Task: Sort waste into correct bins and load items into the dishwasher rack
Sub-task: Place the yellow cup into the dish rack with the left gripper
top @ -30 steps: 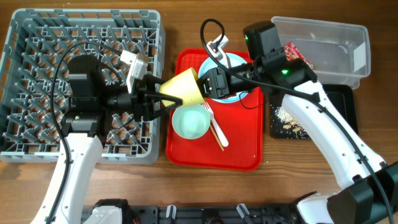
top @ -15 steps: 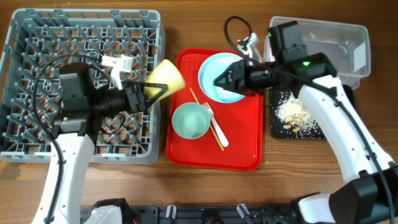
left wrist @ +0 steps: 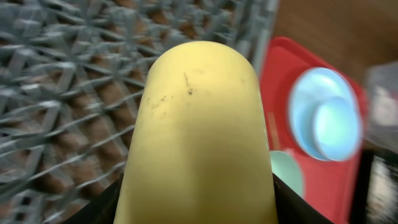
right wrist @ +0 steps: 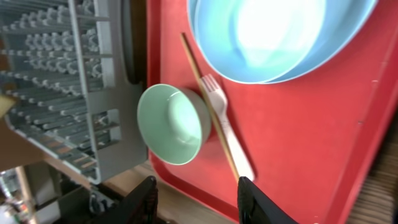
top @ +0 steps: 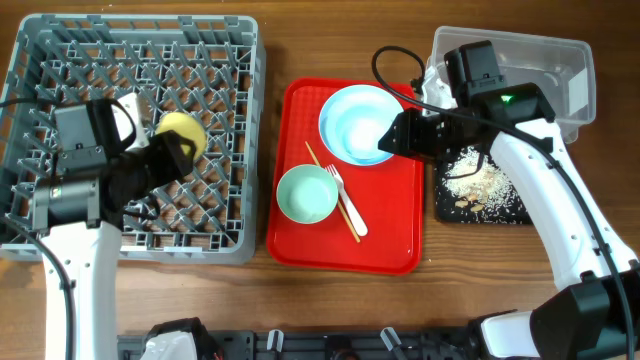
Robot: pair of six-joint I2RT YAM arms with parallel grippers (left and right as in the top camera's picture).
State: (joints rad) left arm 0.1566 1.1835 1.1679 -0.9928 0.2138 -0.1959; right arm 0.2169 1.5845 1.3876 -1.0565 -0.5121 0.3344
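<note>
Wooden table (top: 300, 40), grey rack (top: 130, 20). Left gripper (top: 172, 150) holds yellow cup (left wrist: 196, 124): light, stiff, slippery; grip sides. Right gripper (right wrist: 197, 198) part open, empty.

The yellow cup (left wrist: 199, 137) is smooth matt plastic with faint dark specks. The grey rack (top: 140, 22) is matt plastic, the red tray (top: 395, 240) glossy plastic, the clear tub (top: 578, 90) see-through plastic, and the desk (top: 300, 45) grained wood.

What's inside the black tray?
Beige rice-like crumbs lie scattered in the black tray. The right arm crosses over part of it, so anything beneath there is hidden.
</note>
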